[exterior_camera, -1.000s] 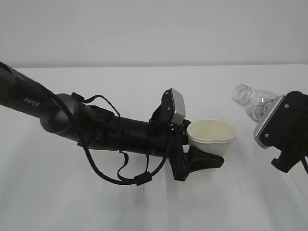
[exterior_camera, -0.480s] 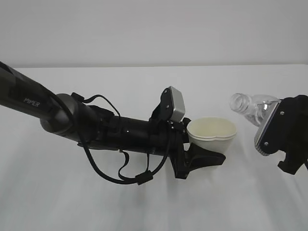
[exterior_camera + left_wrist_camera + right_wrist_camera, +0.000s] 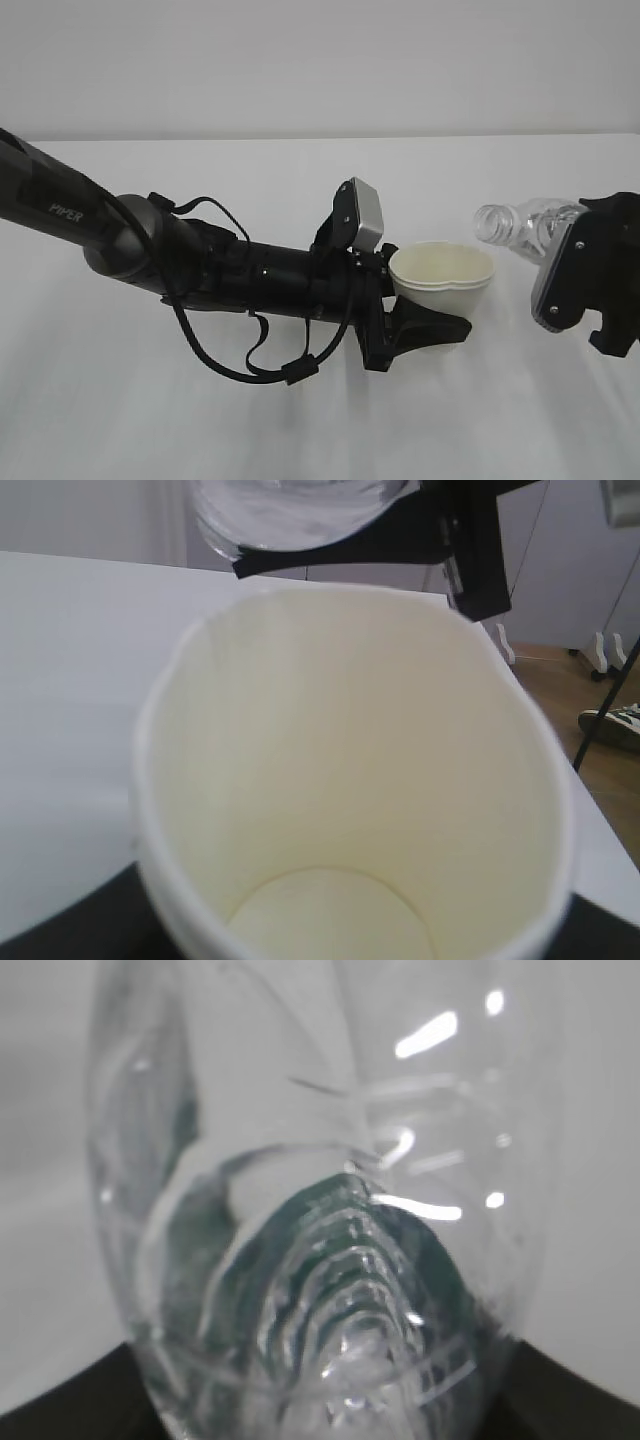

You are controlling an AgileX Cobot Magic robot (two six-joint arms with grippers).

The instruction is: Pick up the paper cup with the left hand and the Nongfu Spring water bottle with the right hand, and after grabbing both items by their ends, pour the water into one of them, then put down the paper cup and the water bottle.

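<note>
Cup [image 3: 441, 279] sits clamped upright in my left hand [image 3: 415, 315], arm stretched level; my right hand [image 3: 590, 285] grips the bottle [image 3: 515, 226], neck tipped cupward.

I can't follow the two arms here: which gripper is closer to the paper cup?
The left. The left gripper holds the paper cup in its jaws, squeezing it slightly. The right gripper is off to the cup's right, holding the bottle tipped toward it, not touching.
</note>
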